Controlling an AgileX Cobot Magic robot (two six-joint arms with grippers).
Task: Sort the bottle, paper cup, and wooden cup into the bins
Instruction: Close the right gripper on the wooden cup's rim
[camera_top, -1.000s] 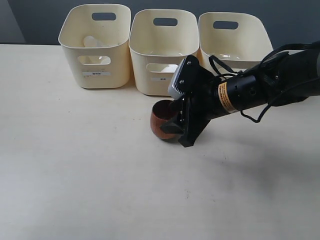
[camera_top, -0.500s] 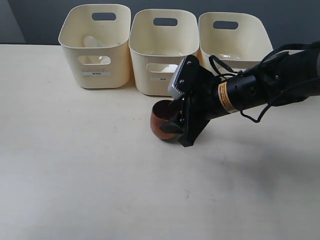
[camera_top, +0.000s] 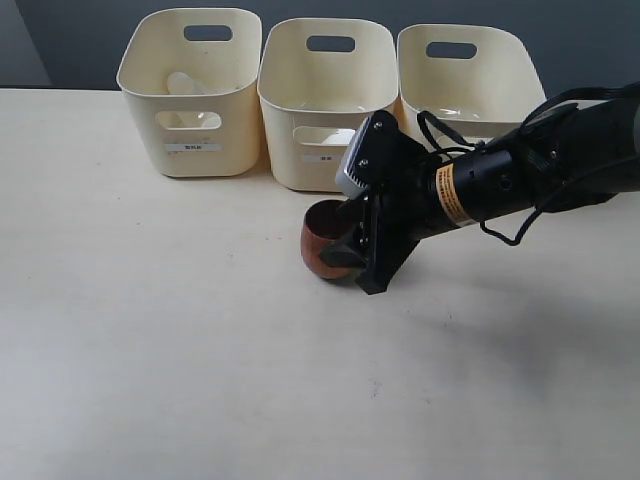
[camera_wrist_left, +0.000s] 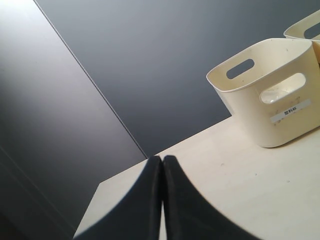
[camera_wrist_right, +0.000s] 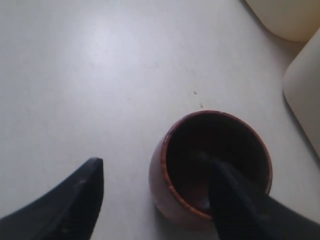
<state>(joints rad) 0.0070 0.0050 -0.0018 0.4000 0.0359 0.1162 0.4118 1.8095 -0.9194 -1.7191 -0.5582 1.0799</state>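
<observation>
Between spread right claw (camera_wrist_right: 155, 200) fingers, wooden cup (camera_wrist_right: 212, 165), one finger inside.

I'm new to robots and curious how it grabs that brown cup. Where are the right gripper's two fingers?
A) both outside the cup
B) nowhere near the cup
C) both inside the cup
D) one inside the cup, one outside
D: in the right wrist view one finger dips inside the wooden cup, while the other finger sits outside over the table.
</observation>
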